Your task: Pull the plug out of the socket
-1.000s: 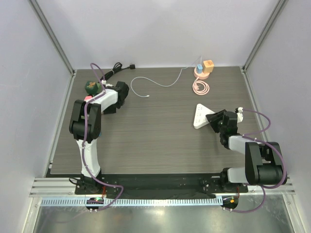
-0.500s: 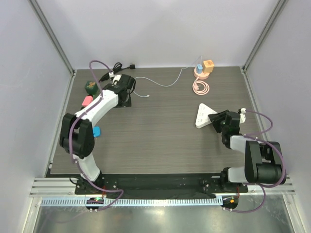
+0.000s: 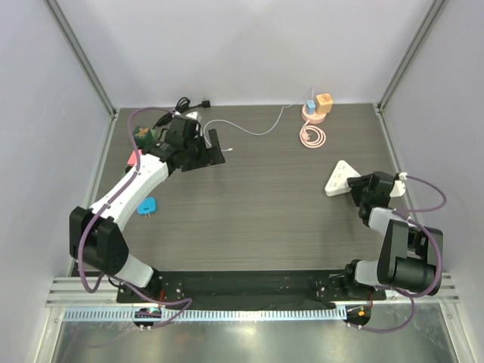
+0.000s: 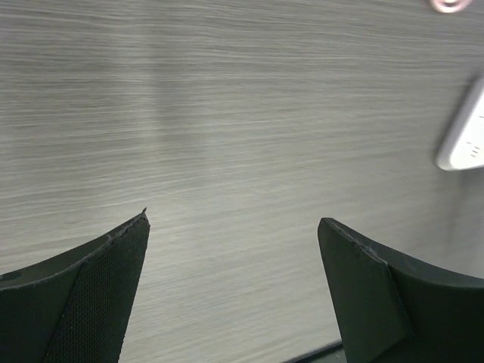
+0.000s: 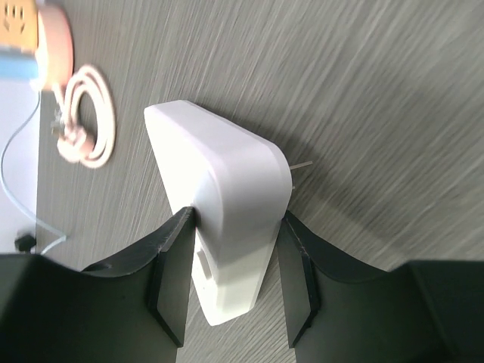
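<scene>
Overhead: the blue plug [image 3: 310,104] sits in the orange socket [image 3: 324,102] at the far edge of the counter [image 3: 249,204], right of centre. Its white cable [image 3: 249,130] trails off to the left. My left jaws are a little left of centre, just beside that cable's loose end, spread wide with nothing in them. My right jaws are on the right side, closed on a white triangular block [image 3: 338,176]. I judge the blue plug lies farther out from the right jaws and nearer to them than to the left ones. Only the left arm is free, though, and for it the blue plug is off to the right along the far edge. From above I cannot tell which way the blue plug would draw out.

Left wrist: the left jaws frame bare counter [image 4: 227,113] with a wide gap and hold nothing. The white triangular block [image 4: 463,136] shows at the right edge, well apart. The blue plug and orange socket are out of this view.

Right wrist: the right jaws pinch the white triangular block [image 5: 212,159] across its narrower end, touching both flanks, and its long axis runs straight out from them. A thin metal pin [image 5: 299,165] pokes from its side. The orange socket [image 5: 15,19] and blue plug [image 5: 15,68] sit in the top-left corner, beyond the block's far end, next to a coiled pink cord [image 5: 87,117]
</scene>
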You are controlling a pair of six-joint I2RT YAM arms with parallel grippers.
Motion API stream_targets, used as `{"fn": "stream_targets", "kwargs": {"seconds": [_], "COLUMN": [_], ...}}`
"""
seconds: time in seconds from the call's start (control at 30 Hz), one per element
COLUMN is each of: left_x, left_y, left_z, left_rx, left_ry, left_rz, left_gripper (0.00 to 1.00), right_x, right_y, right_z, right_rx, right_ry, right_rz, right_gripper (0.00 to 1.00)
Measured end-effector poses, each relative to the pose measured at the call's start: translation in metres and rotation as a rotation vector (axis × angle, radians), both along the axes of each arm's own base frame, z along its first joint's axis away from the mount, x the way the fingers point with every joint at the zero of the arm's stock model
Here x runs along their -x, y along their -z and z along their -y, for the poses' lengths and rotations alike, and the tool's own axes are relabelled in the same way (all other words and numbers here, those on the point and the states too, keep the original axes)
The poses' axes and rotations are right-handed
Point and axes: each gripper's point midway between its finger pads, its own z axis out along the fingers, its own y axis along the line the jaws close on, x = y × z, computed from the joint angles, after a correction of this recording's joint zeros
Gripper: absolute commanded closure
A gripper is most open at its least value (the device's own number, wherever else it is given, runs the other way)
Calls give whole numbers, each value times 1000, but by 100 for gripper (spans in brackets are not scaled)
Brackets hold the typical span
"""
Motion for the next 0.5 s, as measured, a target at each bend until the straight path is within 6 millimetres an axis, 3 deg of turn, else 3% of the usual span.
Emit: {"fn": "stream_targets", "kwargs": {"seconds": [0.17, 0.23, 0.33, 0.37, 0.4, 0.5], "left_x": [10, 11, 11, 11, 11, 11], "left_y": [-17, -21, -23, -23, -23, -23], "left_z": [16, 20, 24, 25, 25, 27], "left_rx": [111, 139, 169, 177, 182, 193], "left_ry": [51, 64, 76, 80, 82, 90], "left_rz": [22, 24, 24, 24, 24, 21], "left_gripper": [10, 10, 11, 11, 11, 12], "right_x": [4, 7, 9, 12, 18, 20], "right_y": [-2, -3, -4, 0, 8, 6], "right_z": [22, 27, 32, 35, 35, 37], "right_rx": [21, 32, 54, 78, 79, 113], "right_ry": [51, 58, 54, 42, 38, 7], "right_rz": [-19, -24, -31, -67, -105, -137], "right_gripper": [83, 67, 32, 2, 0, 0]}}
